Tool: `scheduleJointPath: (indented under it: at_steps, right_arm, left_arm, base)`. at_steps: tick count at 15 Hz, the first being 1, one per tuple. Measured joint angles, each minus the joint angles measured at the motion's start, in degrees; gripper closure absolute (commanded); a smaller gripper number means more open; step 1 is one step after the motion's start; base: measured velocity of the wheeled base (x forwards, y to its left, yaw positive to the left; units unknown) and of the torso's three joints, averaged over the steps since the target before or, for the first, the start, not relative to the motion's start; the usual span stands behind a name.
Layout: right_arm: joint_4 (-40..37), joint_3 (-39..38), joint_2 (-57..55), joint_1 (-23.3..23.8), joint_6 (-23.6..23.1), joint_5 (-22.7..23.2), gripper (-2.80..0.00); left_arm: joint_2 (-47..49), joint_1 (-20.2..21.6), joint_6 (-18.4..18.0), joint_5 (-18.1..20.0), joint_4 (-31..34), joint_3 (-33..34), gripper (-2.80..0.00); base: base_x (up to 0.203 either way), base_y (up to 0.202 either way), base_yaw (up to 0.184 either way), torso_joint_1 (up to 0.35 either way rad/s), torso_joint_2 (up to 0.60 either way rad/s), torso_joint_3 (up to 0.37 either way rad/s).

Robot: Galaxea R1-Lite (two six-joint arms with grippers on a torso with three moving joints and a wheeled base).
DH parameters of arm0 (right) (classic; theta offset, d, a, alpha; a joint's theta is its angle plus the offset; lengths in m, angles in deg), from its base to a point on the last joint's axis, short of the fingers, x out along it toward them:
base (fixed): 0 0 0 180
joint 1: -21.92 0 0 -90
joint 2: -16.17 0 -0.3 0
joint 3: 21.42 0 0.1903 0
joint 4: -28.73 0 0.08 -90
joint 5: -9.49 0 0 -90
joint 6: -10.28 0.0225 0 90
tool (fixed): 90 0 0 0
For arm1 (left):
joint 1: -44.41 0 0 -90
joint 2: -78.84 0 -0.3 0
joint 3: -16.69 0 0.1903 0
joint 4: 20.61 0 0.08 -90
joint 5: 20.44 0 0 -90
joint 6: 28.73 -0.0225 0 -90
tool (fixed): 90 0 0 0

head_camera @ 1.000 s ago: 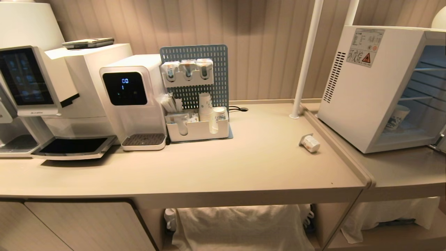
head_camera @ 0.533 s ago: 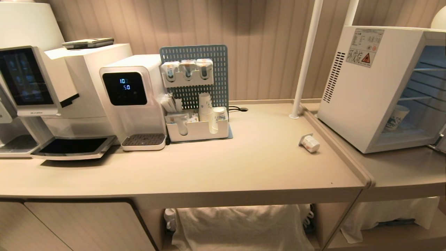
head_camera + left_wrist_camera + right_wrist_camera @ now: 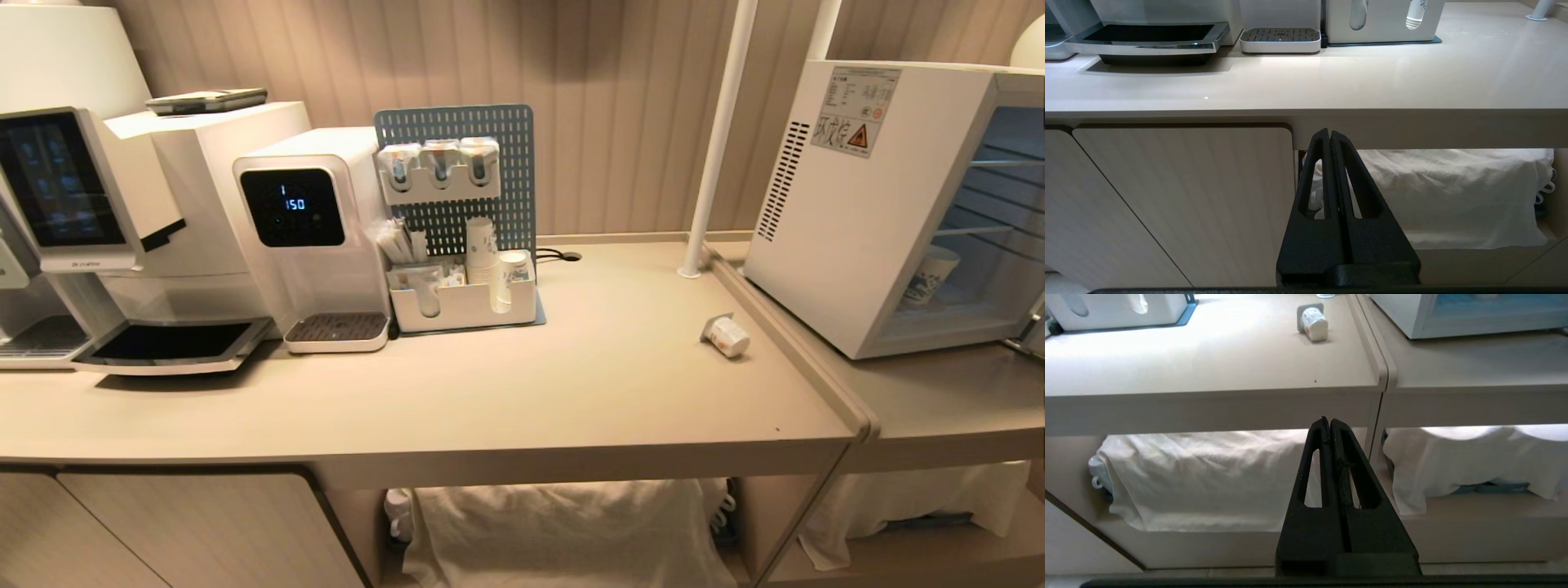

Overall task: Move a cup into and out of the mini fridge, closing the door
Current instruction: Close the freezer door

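The left hand (image 3: pixel 1329 136) is shut tight, its two black fingers pressed together with nothing between them; it hangs in front of the worktop's (image 3: pixel 571 384) near edge, below the surface, level with a pale cabinet door (image 3: pixel 1180 200) and a white cloth (image 3: pixel 1453 196) on the shelf underneath. The right hand (image 3: pixel 1329 424) is likewise fully closed and empty, hanging below the worktop edge further right, before the cloth-covered shelf. Neither hand touches anything, and neither shows in the head view.

The cup (image 3: pixel 726 335) lies tipped on its side on the worktop, towards the far right, close to the raised seam where a second worktop (image 3: pixel 939 400) begins. It is small, squat and white with faint pale print and a wider rim; in the right wrist view (image 3: pixel 1312 324) its rim end points away from the camera.

The mini fridge (image 3: pixel 865 204) stands on the right worktop, white, with side vent slots and a warning sticker. Wire shelves show inside, and a taller white paper cup with blue pattern (image 3: pixel 929 276) stands upright on its floor. Whether the door is open or shut cannot be told.

At far left stand a coffee machine (image 3: pixel 73 196), a water dispenser (image 3: pixel 314 220) with a lit display, and a blue pegboard organiser (image 3: pixel 457 229) holding stacked paper cups (image 3: pixel 482 249).
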Motion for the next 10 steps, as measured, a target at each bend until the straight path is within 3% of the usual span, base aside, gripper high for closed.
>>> scheduleJointPath:
  at_steps: [10]
  right_arm:
    - [-1.4,0.8,0.7,0.0,-1.4,0.1,0.00]
  left_arm:
    - [0.0,0.0,0.0,0.0,0.0,0.0,0.00]
  base:
    - [0.000,0.000,0.000,0.000,0.00,0.000]
